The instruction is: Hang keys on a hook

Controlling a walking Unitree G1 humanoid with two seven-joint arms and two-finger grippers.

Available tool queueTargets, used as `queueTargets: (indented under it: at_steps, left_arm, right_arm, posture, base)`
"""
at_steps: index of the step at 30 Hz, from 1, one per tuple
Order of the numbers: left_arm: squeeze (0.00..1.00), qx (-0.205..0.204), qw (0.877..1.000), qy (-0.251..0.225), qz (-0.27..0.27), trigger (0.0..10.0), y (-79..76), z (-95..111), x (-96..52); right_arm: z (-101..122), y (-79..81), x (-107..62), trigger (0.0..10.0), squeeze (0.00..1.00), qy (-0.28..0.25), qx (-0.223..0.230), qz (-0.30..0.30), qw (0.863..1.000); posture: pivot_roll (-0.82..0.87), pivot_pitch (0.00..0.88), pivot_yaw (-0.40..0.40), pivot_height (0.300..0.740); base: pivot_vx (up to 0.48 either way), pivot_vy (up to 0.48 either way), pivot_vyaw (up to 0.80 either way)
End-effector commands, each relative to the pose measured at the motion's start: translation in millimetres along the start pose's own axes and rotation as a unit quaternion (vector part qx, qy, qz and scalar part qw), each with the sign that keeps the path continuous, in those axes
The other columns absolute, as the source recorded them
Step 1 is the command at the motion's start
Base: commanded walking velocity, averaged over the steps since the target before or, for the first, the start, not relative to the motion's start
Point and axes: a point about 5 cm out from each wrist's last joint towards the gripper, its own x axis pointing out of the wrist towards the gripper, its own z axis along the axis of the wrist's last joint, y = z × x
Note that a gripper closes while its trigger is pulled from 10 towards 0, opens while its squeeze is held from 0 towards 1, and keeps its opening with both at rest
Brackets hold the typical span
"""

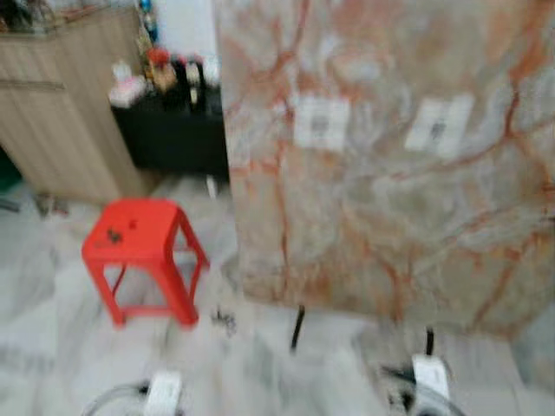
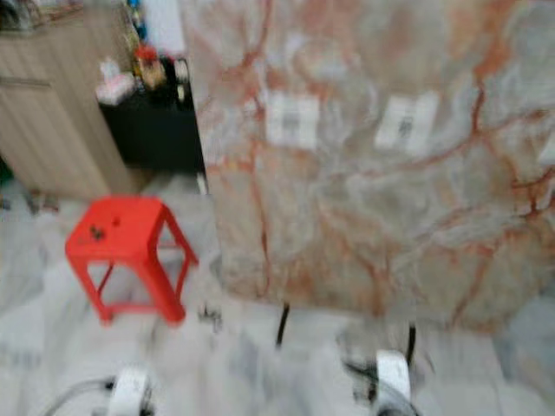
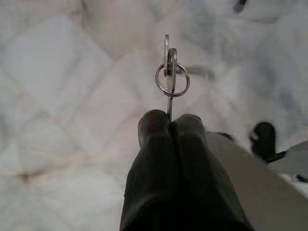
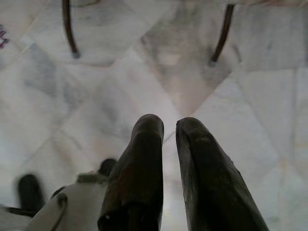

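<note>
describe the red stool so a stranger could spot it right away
Find the big orange-veined marble panel standing on the pale tiled floor. Just to its left stands the red stool, before a wooden cabinet. Nothing else nearby is so bright red, square-topped and four-legged.

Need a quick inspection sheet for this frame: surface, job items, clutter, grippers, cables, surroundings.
Surface: pale marble floor tiles; head views blurred.
Job's things: keys on a metal ring, held out past the fingertips; hook: nothing seen.
Clutter: small dark items on the red stool; dark bits on the floor beside it.
Grippers: left gripper shut on the keys; right gripper slightly open, holding nothing, pointing at the floor.
Cables: one curving from each gripper.
Surroundings: red-veined marble slab on thin dark legs, wooden cabinet, dark shelf with bottles.
</note>
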Motion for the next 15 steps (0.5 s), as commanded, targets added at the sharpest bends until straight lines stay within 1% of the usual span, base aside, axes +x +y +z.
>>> queueTargets:
  at_steps: [1, 15]
  left_arm:
    - [0.00, 0.013, 1.000, 0.007, 0.006, 10.0, 7.1, -3.0, -1.1]
    - [0.00, 0.021, 1.000, 0.005, 0.001, 10.0, 5.2, -3.6, -1.3]
  right_arm:
    - [4.1, 5.0, 0.9, 10.0, 0.00, -0.004, 0.002, 0.005, 1.000]
    - [3.8, 3.9, 0.8, 10.0, 0.00, -0.005, 0.006, 0.001, 1.000]
  posture:
    - [-0.05, 0.000, -0.033, 0.740]
    - [-0.05, 0.000, -0.037, 0.740]
  base:
    - [0.000, -0.454, 0.00]
    - [0.000, -0.454, 0.00]
